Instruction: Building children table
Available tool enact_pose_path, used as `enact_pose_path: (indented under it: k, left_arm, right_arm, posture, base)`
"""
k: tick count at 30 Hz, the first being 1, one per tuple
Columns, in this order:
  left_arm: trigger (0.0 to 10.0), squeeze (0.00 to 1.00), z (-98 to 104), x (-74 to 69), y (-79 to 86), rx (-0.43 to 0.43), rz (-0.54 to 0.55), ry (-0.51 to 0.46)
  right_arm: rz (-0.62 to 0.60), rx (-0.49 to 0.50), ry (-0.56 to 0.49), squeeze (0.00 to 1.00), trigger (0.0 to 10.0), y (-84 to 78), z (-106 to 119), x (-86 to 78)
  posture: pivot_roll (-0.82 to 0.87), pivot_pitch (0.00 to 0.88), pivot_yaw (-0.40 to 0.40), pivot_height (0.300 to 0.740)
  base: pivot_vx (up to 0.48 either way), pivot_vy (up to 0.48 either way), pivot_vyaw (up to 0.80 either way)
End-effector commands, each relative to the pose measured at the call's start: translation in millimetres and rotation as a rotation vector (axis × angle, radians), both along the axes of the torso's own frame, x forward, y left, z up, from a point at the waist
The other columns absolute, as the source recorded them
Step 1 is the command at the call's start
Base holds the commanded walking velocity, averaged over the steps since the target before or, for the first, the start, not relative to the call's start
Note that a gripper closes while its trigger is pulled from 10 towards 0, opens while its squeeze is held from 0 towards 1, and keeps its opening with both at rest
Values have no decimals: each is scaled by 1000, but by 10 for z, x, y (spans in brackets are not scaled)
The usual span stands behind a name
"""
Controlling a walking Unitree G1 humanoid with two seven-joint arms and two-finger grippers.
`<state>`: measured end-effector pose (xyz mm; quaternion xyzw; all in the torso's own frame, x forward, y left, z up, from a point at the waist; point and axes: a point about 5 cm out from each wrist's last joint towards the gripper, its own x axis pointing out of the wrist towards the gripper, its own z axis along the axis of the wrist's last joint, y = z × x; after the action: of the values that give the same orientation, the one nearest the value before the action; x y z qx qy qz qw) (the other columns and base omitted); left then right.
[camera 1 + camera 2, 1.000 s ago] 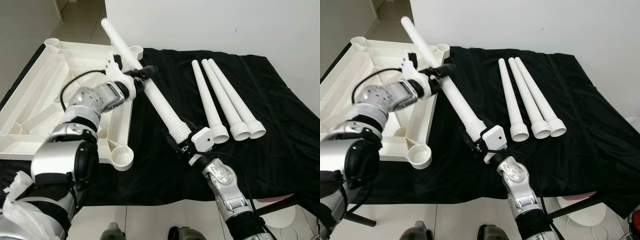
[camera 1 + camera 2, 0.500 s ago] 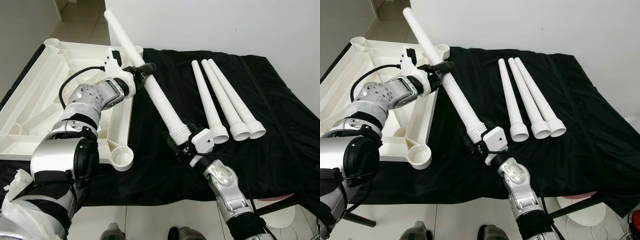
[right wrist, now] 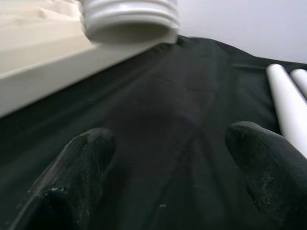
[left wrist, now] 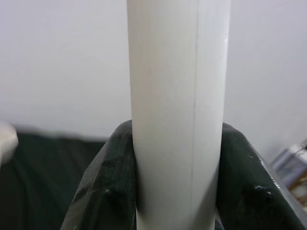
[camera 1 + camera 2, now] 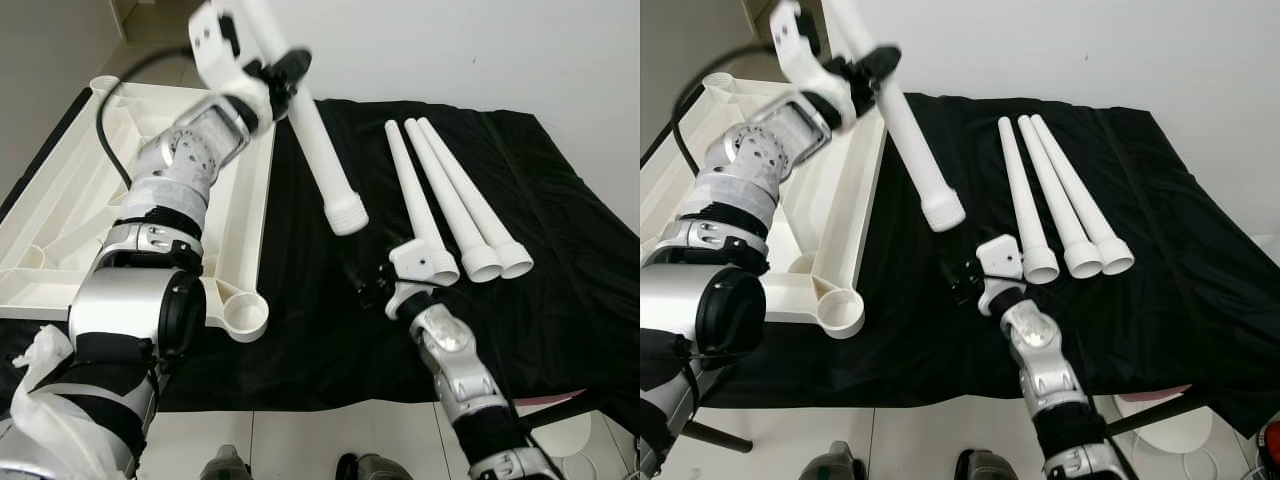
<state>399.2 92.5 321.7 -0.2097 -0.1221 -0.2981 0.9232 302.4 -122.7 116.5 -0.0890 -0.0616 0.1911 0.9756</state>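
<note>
My left gripper is shut on a white table leg, held high and steeply tilted, its threaded end hanging free above the black cloth. In the left wrist view the leg sits clamped between both black fingers. The white table top lies upside down on the left, with a round corner socket at its near corner. My right gripper rests low over the cloth, open and empty; its fingers are spread wide with the threaded end above them.
Three more white legs lie side by side on the black cloth at the right, flared ends toward me. A white wall stands behind the table. The cloth's near edge drops to a tiled floor.
My left gripper has lifted the leg up and steeper, raising its threaded end off the cloth. My right gripper let go of that end and now stands open beneath it.
</note>
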Motion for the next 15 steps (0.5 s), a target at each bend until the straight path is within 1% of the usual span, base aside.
enact_pose_path:
  k: [1,2,3,4,5,6,7,8,9,10,11,12,13,15]
  left_arm:
    - [10000,0,95,-104,-139,88,-63,-145]
    - [10000,0,95,-104,-139,88,-63,-145]
    - [10000,0,115,-155,-208,131,-53,-200]
    - [10000,0,117,-201,-276,155,-38,-243]
    - [10000,0,117,-201,-276,155,-38,-243]
    - [10000,0,114,-229,-318,168,-29,-266]
    - [10000,0,89,-281,-419,179,-35,-290]
    - [10000,0,89,-281,-419,179,-35,-290]
    - [10000,0,71,-315,-482,182,-41,-302]
    - [10000,0,71,-315,-482,182,-41,-302]
    - [10000,0,19,-350,-583,187,-60,-301]
    - [10000,0,-16,-374,-648,190,-74,-300]
    - [10000,0,-16,-374,-648,190,-74,-300]
    - [10000,0,-73,-434,-777,185,-91,-297]
  right_arm:
    - [-41,-23,-4,0,10000,-66,52,59]
    - [-41,-23,-4,0,10000,-66,52,59]
    - [-52,-29,-23,0,10000,-67,116,93]
    - [-52,-26,-29,0,10000,-52,171,121]
    - [-52,-26,-29,0,10000,-52,171,121]
    - [-52,-23,-30,0,10000,-41,203,138]
    - [-29,-20,-42,0,10000,9,259,162]
    - [-29,-20,-42,0,10000,9,259,162]
    - [-13,-19,-49,0,10000,44,293,176]
    - [-13,-19,-49,0,10000,44,293,176]
    - [3,-26,-65,0,10000,93,347,206]
    - [12,-32,-75,0,10000,124,383,226]
    - [12,-32,-75,0,10000,124,383,226]
    - [31,-44,-87,0,10000,178,464,271]
  posture:
    - [49,0,-24,740]
    - [49,0,-24,740]
    - [50,0,-24,740]
    - [52,0,-25,740]
    - [52,0,-25,740]
    - [52,0,-26,740]
    - [57,0,-28,740]
    - [57,0,-28,740]
    - [57,0,-28,740]
    - [57,0,-28,740]
    - [59,0,-29,740]
    - [59,0,-29,740]
    - [59,0,-29,740]
    - [64,0,-31,740]
  base:
    - [0,0,0]
    - [0,0,0]
    - [0,0,0]
    - [0,0,0]
    - [0,0,0]
    - [0,0,0]
    - [0,0,0]
    - [0,0,0]
    - [0,0,0]
    - [0,0,0]
    - [0,0,0]
    - [0,0,0]
    - [0,0,0]
    - [0,0,0]
